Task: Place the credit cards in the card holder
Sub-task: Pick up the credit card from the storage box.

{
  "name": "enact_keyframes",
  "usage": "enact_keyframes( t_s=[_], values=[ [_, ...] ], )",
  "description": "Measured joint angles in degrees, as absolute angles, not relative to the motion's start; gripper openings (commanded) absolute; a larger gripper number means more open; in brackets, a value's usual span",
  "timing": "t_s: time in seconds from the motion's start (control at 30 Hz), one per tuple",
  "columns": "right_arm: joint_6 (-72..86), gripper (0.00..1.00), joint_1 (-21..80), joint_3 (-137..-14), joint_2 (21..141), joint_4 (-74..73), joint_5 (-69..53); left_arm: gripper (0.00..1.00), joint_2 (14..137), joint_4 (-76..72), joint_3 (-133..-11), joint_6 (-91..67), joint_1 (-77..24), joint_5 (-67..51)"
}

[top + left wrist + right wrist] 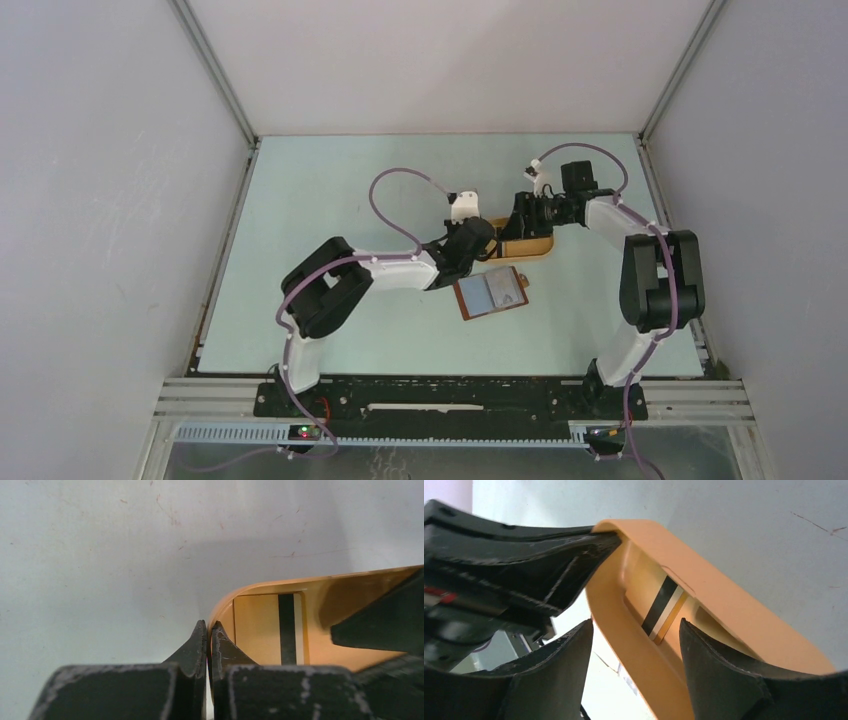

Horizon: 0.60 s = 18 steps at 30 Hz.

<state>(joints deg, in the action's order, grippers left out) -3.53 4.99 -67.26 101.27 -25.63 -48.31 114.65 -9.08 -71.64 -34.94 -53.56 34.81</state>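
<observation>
Pale grey walls [100, 200] box in a smooth mint-green table [330, 200], its surface faintly scuffed and scratched. The left gripper [207, 630] reaches in from about eight o'clock. Its black, worn fingertips are pressed together right at the rounded end of the tray [320, 580], but I cannot tell whether they pinch its rim. Just at seven o'clock from the tray the holder [490, 293] lies flat and open on the table, reddish-brown leather with a pale bluish panel showing inside. The tray is glossy orange-yellow plastic, oval with a raised wall. One card [260, 630], thin and flat with a dark stripe, lies inside it. The right gripper [635, 625] comes in from three o'clock. Its jaws are spread wide, with the tray's wall between them, and grip nothing.
</observation>
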Motion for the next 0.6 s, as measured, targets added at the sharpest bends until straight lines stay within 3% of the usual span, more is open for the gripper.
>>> enact_keyframes(
  t_s=[0.6],
  values=[
    [2.2, 0.7, 9.1, -60.3, 95.2, -12.6, -40.9, 0.0, 109.8, -22.6, -62.6, -34.0, -57.5, 50.1]
  ],
)
